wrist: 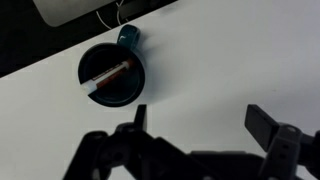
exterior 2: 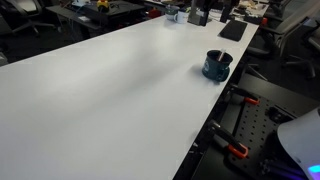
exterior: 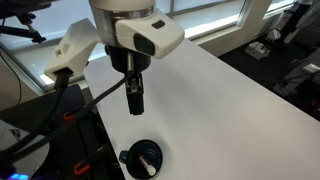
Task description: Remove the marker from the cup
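The cup (wrist: 111, 72) is small, round and dark teal, with a handle nub on its side. It stands on the white table (wrist: 220, 60) near an edge and shows in both exterior views (exterior: 142, 160) (exterior 2: 217, 66). The marker (wrist: 108, 77), a slim pale stick, lies slanted inside the cup and also shows in an exterior view (exterior: 147, 160). My gripper (wrist: 203, 120) is open and empty. It hangs above the bare table beside the cup, apart from it. In an exterior view the gripper (exterior: 135, 100) points down, well above the cup.
The table edge runs close by the cup. Black and orange clamps (exterior 2: 237, 150) sit below that edge. Dark objects (exterior 2: 232, 30) lie at the table's far end. A white object (wrist: 80, 8) with a cable lies just beyond the cup.
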Motion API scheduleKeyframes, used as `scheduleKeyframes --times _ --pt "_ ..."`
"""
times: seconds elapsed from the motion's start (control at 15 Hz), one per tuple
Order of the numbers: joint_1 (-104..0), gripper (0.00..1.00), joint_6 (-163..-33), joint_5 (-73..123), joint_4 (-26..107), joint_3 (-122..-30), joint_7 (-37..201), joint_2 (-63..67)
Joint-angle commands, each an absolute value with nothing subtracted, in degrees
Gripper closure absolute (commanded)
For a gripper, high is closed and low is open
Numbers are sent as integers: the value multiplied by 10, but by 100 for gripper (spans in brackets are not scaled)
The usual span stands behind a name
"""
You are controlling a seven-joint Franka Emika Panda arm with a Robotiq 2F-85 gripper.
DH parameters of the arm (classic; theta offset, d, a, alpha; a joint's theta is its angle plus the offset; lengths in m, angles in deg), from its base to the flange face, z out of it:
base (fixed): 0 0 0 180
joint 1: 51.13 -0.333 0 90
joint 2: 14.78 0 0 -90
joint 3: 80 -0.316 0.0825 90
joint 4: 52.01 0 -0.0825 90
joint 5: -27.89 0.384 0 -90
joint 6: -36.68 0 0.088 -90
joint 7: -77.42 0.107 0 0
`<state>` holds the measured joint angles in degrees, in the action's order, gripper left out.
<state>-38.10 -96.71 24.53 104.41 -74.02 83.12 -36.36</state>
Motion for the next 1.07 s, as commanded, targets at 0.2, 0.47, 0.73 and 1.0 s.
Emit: scheduleKeyframes --times 0.2,0.47,0.73,1.0 --pt "-387 0 -966 243 1044 -736 833 -364" --pt "-374 0 -1043 230 1053 -755 904 -352" --pt "-318 0 -1216 150 1082 -787 1029 -305" --pt "-213 0 -1265 -11 1070 -833 1202 -257"
